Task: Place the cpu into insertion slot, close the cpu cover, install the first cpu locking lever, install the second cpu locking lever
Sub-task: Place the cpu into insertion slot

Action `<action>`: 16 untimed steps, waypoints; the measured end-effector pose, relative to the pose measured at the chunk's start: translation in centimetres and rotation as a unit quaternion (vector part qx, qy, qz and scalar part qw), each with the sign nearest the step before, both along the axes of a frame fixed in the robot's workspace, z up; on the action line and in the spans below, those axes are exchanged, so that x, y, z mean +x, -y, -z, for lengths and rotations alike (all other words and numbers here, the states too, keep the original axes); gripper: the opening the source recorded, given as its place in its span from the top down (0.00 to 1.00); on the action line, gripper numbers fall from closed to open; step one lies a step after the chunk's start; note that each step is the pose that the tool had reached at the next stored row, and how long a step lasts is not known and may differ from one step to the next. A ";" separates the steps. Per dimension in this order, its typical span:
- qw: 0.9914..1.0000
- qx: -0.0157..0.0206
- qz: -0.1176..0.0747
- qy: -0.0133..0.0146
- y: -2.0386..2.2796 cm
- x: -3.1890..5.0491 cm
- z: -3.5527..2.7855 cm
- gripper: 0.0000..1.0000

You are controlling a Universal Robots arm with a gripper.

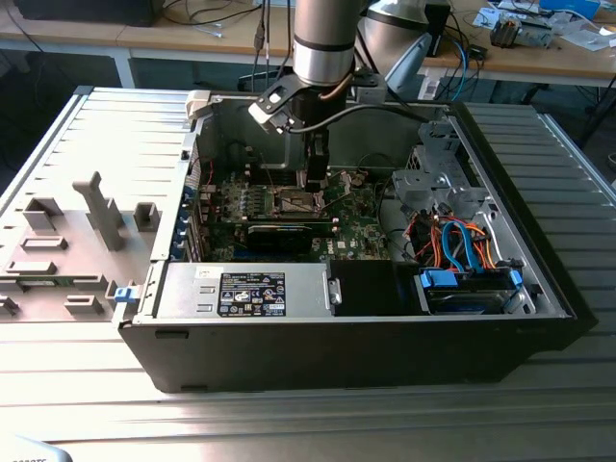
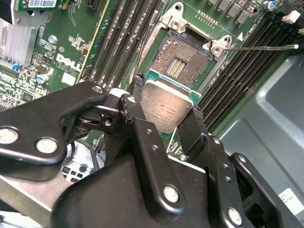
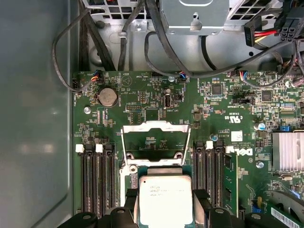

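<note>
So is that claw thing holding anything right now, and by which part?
Yes: the gripper holds the cpu, its two black fingers pinching opposite side edges, outside the insertion slot.

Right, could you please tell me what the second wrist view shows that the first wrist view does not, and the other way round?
The second wrist view adds the bare socket with its gold contacts and a thin metal lever sticking out beside it. The first wrist view adds the silver cover standing open and a coin battery. Both wrist views share the chip gripped between the jaws, not yet seated, plus the green board and long memory slots.
</note>
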State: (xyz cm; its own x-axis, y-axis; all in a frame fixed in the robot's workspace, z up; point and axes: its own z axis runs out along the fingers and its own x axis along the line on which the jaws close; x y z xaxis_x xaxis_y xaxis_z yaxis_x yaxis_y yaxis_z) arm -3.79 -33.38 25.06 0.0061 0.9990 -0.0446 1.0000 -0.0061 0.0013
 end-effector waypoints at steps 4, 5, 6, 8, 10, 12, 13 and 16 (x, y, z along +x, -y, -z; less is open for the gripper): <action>1.000 0.000 0.000 0.000 -0.09 0.00 0.19 0.46; 1.000 0.000 0.000 0.000 -0.11 0.00 0.22 0.46; 1.000 0.000 0.000 0.000 -0.14 0.00 0.30 0.46; 1.000 0.000 0.000 0.000 -0.18 0.00 0.44 0.46; 1.000 0.000 0.000 0.000 -0.27 -0.03 0.71 0.46; 1.000 0.000 0.000 0.000 -0.34 -0.13 0.85 0.46; 1.000 0.000 0.000 0.000 -0.37 -0.22 0.93 0.46; 1.000 0.000 -0.002 0.000 -0.44 -0.37 1.12 0.46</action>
State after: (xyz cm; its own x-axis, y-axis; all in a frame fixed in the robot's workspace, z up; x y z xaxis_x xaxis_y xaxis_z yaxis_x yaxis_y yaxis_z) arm -4.16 -32.94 23.94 0.0031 0.9990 -0.0446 1.0000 -0.0030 0.0013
